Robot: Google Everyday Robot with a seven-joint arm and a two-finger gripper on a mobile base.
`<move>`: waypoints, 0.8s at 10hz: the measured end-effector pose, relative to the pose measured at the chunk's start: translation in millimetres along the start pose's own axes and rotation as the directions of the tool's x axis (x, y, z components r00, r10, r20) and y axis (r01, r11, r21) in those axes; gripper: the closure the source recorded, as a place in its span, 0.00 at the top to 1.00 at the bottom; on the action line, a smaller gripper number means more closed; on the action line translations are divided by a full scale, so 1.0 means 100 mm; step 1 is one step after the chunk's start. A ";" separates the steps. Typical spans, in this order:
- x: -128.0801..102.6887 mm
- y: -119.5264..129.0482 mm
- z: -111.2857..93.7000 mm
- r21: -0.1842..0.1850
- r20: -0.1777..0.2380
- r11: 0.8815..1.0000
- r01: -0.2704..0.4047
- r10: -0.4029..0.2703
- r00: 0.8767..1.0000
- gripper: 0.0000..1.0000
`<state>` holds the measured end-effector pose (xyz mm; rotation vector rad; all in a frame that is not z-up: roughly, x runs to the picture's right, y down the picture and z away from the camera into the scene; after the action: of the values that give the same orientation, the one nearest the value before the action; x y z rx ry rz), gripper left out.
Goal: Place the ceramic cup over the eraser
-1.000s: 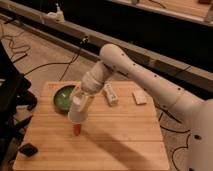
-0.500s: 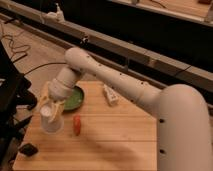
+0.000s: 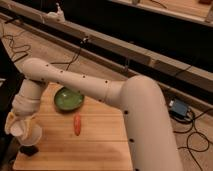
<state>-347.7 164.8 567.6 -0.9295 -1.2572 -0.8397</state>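
My gripper [image 3: 21, 128] is at the front left corner of the wooden table [image 3: 100, 145]. It is shut on the ceramic cup [image 3: 20, 132], a small cream cup held well above the table. The eraser [image 3: 29, 149], a small dark block, lies directly under and slightly to the right of the cup, partly hidden by it. I cannot tell whether the cup touches the eraser.
A green bowl [image 3: 68, 98] sits at the back left of the table. An orange carrot [image 3: 77, 124] lies in front of it. My white arm [image 3: 100, 90] crosses over the table's right half. Cables lie on the floor around the table.
My gripper has moved left and toward the front corner with the cup, from beside the carrot to over the eraser. The view is the same.
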 end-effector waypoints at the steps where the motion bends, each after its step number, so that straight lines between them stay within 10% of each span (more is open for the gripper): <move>1: 0.01 0.01 -0.01 0.002 -0.001 1.000 -0.002 0.002 1.000 0.00; 8: 0.02 -0.01 0.01 0.003 0.019 1.000 -0.014 0.014 1.000 0.00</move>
<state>-348.5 165.0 569.6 -0.9447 -1.2670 -0.8194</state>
